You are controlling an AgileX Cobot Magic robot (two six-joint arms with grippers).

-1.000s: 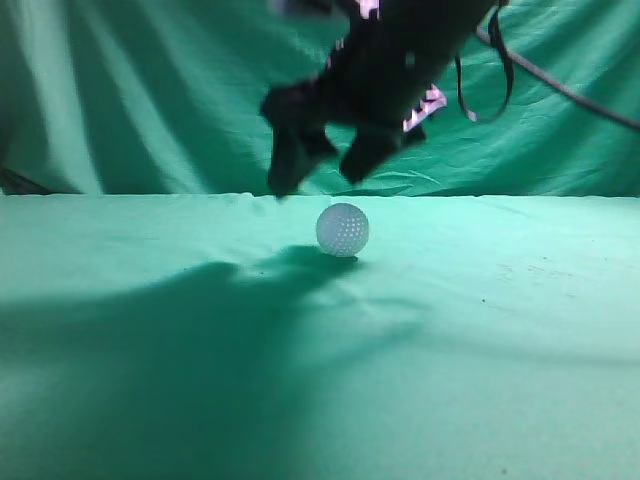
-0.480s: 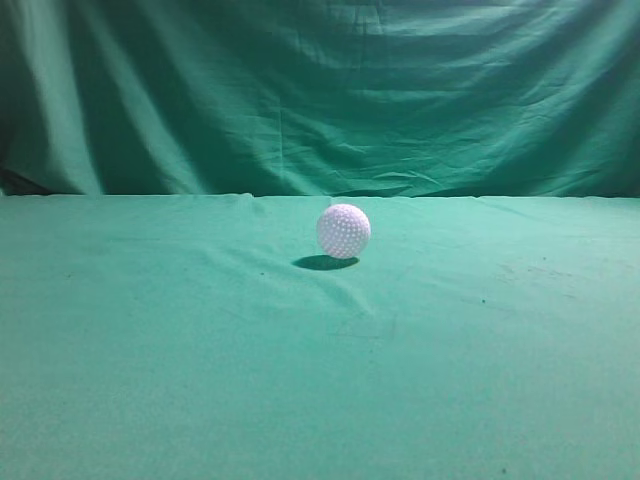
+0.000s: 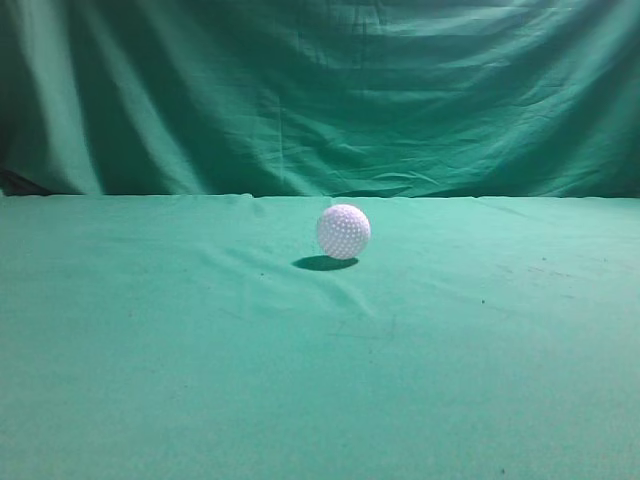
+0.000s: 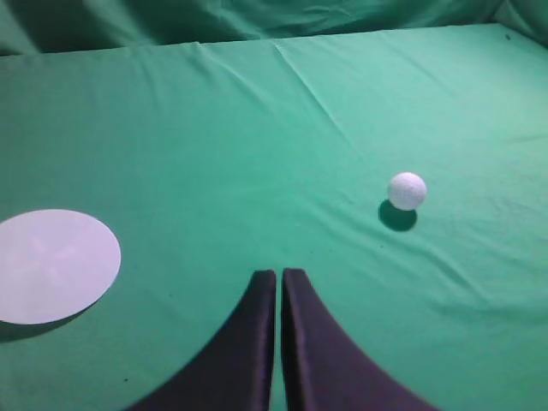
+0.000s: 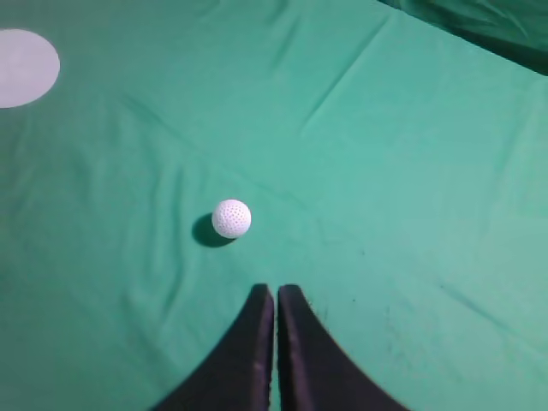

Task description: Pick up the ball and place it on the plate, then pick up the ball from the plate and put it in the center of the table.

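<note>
A white dimpled ball rests on the green cloth-covered table. It also shows in the left wrist view and in the right wrist view. A flat white round plate lies at the left in the left wrist view and at the top left corner of the right wrist view; it is empty. My left gripper is shut and empty, raised above the cloth. My right gripper is shut and empty, raised on the near side of the ball. Neither gripper shows in the exterior view.
A green cloth backdrop hangs behind the table. The cloth has folds and creases around the ball.
One second ago a dark arm with open jaws hung just above the ball in the exterior view. It has left that view. The ball has stayed in place.
</note>
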